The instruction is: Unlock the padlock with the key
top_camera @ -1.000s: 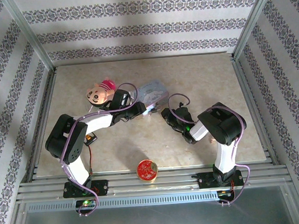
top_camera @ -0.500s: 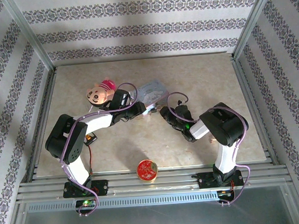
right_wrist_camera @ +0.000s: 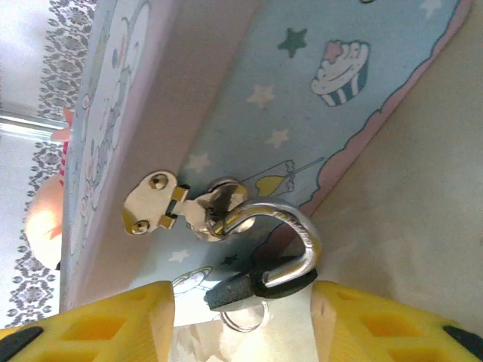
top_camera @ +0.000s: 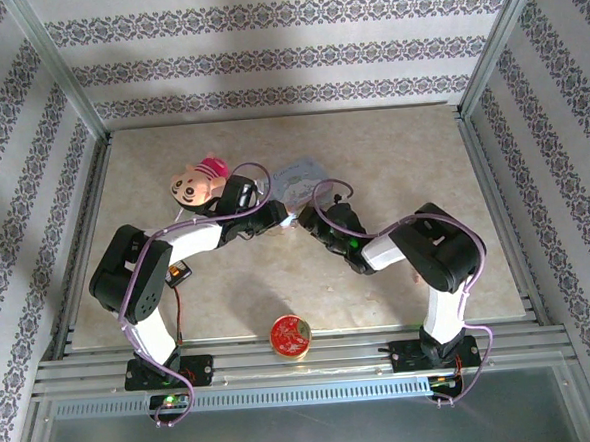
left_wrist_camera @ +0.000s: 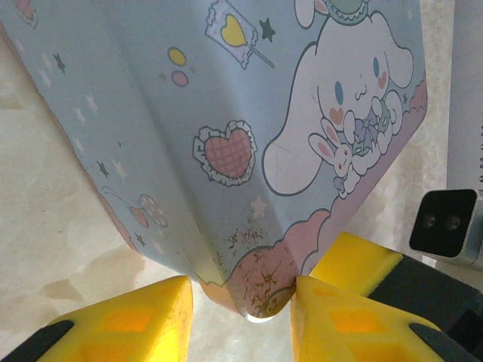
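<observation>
The pale blue tin (left_wrist_camera: 189, 113) takes up most of the frame. Its lid carries a white long-eared cartoon figure (left_wrist_camera: 355, 98), a frilled pink heart (left_wrist_camera: 224, 151) and scattered stars. The left gripper (left_wrist_camera: 241, 317) sits at the bottom edge, and its yellow fingers (left_wrist_camera: 128, 320) flank the tin's scuffed near corner – one on each side, closed against it. The beige mottled table (left_wrist_camera: 45, 226) shows to the left. A grey housing (left_wrist_camera: 445, 226) with two dark round openings stands at the right edge – apart from the tin.
</observation>
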`<control>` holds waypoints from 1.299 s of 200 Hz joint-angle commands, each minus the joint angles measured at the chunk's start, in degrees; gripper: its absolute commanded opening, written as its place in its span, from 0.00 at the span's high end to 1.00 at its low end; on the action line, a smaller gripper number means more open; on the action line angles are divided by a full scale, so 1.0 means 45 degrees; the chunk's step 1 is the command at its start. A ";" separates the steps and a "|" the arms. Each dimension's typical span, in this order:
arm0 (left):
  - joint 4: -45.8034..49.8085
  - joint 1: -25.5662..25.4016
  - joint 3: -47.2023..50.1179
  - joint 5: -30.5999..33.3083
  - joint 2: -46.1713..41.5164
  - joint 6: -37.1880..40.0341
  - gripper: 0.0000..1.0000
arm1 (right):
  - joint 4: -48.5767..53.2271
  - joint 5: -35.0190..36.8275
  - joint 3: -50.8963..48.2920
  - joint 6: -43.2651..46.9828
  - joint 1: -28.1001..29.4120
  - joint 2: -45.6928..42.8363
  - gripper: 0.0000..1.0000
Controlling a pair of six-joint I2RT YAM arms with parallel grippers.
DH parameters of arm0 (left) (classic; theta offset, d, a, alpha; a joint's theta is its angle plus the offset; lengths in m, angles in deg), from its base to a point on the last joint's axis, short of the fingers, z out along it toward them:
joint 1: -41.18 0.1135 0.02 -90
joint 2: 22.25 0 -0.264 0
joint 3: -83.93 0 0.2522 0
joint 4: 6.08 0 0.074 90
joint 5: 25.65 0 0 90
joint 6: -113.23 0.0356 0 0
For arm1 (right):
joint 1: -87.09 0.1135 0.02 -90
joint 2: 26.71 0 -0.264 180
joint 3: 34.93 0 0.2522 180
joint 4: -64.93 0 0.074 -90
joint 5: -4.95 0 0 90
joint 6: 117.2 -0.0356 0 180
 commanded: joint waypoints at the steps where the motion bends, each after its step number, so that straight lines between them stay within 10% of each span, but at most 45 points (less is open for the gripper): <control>1: 0.2996 0.0582 0.0422 0.1264 0.0956 0.0233 0.63 | 0.2820 0.1113 0.0467 0.0933 0.0464 -0.0405 0.47; 180: 0.2886 0.0645 0.0536 0.1109 0.0927 0.0129 0.63 | 0.8214 0.3124 0.3146 0.2830 0.0469 -0.0766 0.53; 260: 0.2911 0.0656 0.0529 0.1057 0.0935 0.0182 0.63 | 0.7981 0.3262 0.3115 0.4562 0.1621 -0.1419 0.31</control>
